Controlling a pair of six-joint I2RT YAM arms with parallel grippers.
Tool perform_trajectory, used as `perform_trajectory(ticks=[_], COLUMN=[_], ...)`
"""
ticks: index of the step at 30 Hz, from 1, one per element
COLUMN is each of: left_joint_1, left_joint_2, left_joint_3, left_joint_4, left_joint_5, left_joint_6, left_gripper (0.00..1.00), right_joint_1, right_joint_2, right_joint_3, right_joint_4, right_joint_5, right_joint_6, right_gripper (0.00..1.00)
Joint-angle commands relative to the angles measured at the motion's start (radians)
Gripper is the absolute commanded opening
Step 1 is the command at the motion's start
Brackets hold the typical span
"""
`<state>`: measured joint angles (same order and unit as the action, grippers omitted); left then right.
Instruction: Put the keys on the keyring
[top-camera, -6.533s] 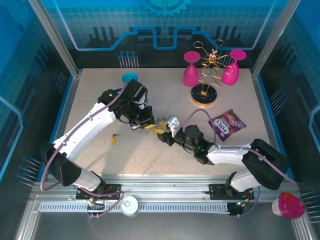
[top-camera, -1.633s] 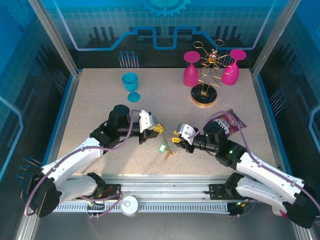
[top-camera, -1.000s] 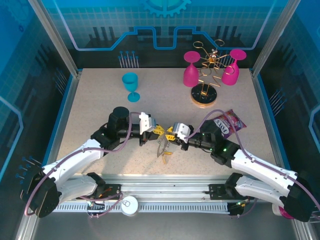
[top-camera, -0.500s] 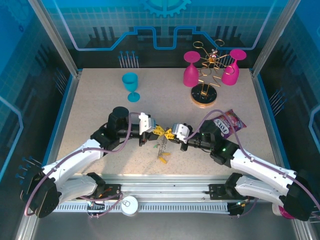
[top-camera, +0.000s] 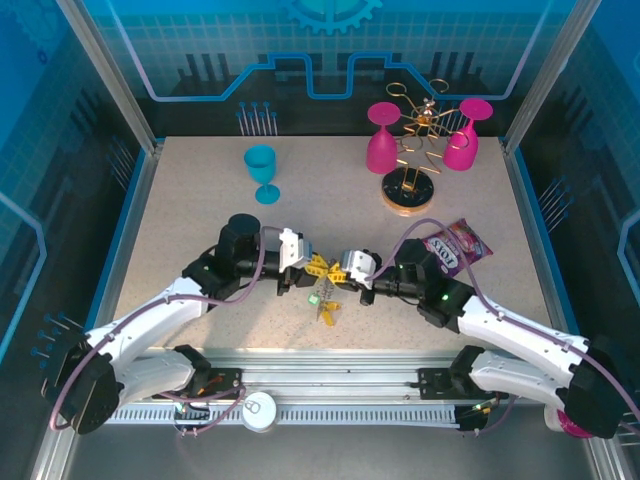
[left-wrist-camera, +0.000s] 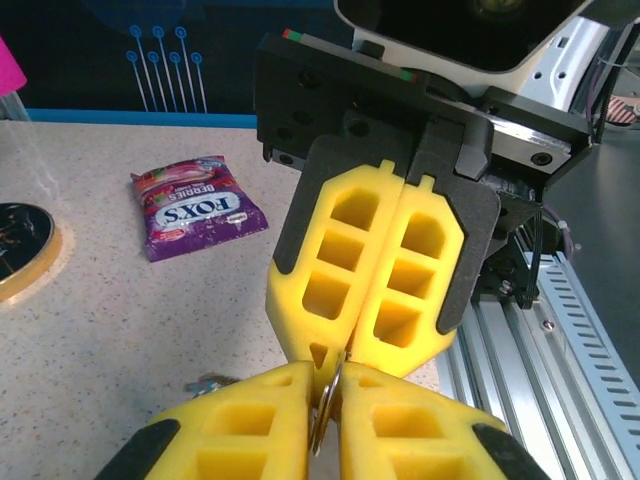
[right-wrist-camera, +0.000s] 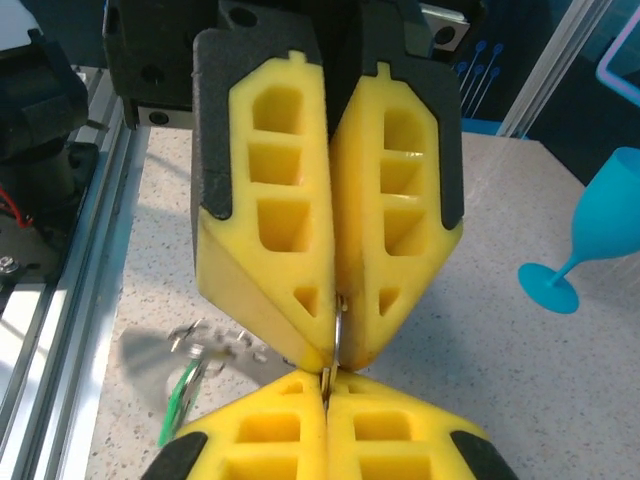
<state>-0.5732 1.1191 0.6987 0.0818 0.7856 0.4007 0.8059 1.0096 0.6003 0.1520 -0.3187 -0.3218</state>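
Both tools met tip to tip near the centre of the surface (top-camera: 200, 210). The left tool (top-camera: 316, 266) had its yellow pads (left-wrist-camera: 255, 425) still closing on a thin metal loop, seen edge-on and judged to be the keyring (left-wrist-camera: 323, 408). The right tool (top-camera: 340, 270) pinched the same loop from the opposite side. The keys (top-camera: 322, 306), one green (top-camera: 313, 298) among yellow, sat just at 6 o'clock of that meeting point; whether they hung free or rested on the surface could not be told.

Assessment: the keyring looked stiff, thin and slippery, liable to twist in a pinch, and best gripped across its flat. The keys appeared light and free to swing, and best taken by the plastic head, leaving the hole clear.
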Motion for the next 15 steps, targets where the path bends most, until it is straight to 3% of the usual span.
perform_trajectory(ticks=[1, 2, 10, 12, 15], left_joint_1=[-0.024, -0.025, -0.025, -0.024, -0.024], left_joint_2=[0.018, 0.016, -0.029, -0.042, -0.067], left_joint_3=[0.039, 0.039, 0.009, 0.008, 0.002], left_joint_4=[-0.018, -0.021, -0.014, -0.013, -0.009], left_joint_5=[0.117, 0.113, 0.002, -0.033, -0.123], left_joint_6=[0.022, 0.028, 0.091, 0.103, 0.118], left_gripper=[0.04, 0.00, 0.00, 0.00, 0.00], right_joint_1=[0.018, 0.018, 0.013, 0.009, -0.004], right_joint_2=[0.008, 0.004, -0.062, -0.088, -0.128], right_joint_3=[0.061, 0.059, 0.037, 0.027, 0.014], right_joint_4=[0.052, 0.048, -0.023, -0.050, -0.101], right_joint_5=[-0.034, -0.029, 0.024, 0.068, 0.145], right_joint_6=[-0.019, -0.017, -0.025, -0.022, 0.006], right_gripper=[0.00, 0.00, 0.02, 0.19, 0.32])
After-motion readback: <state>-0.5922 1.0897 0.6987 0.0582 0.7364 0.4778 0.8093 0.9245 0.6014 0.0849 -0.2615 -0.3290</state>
